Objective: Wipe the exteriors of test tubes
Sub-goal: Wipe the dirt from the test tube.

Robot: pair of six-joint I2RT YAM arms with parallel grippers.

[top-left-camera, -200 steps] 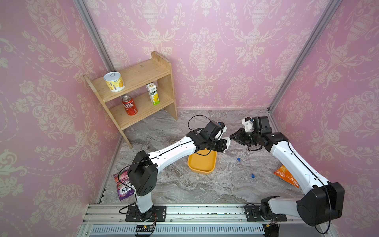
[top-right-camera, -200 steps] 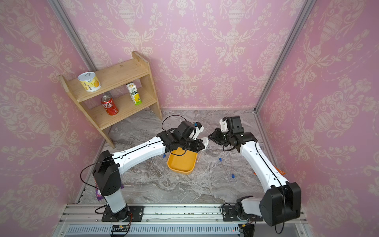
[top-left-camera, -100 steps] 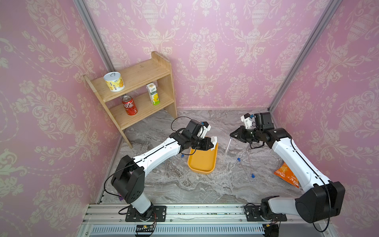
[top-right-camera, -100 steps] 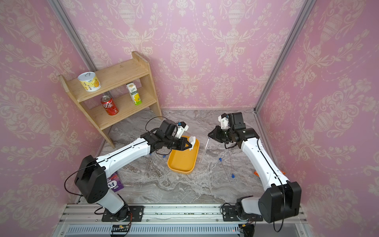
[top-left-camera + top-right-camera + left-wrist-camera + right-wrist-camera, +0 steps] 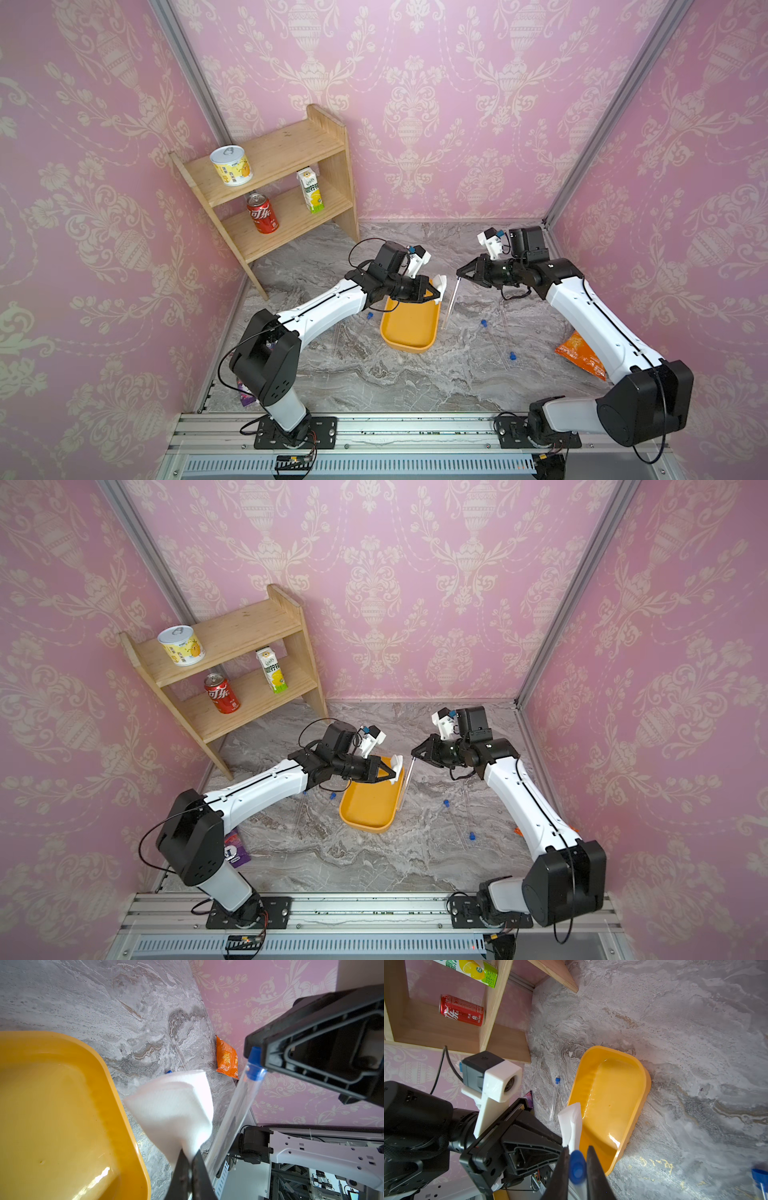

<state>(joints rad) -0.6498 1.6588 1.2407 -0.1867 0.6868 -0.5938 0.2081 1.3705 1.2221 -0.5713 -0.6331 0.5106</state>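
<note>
Pinching the test tube (image 5: 232, 1118) only at its blue-capped end, your right gripper (image 5: 577, 1154) dangles it just beside the wiping pad (image 5: 172, 1109) clamped in your left gripper (image 5: 189, 1154) — push sideways too hard and it may pivot or slip free.

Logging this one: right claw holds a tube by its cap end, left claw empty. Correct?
No. The left claw is not empty: it is shut on a white pad, as the left wrist view shows. The right claw does hold a tube by its cap end.
</note>
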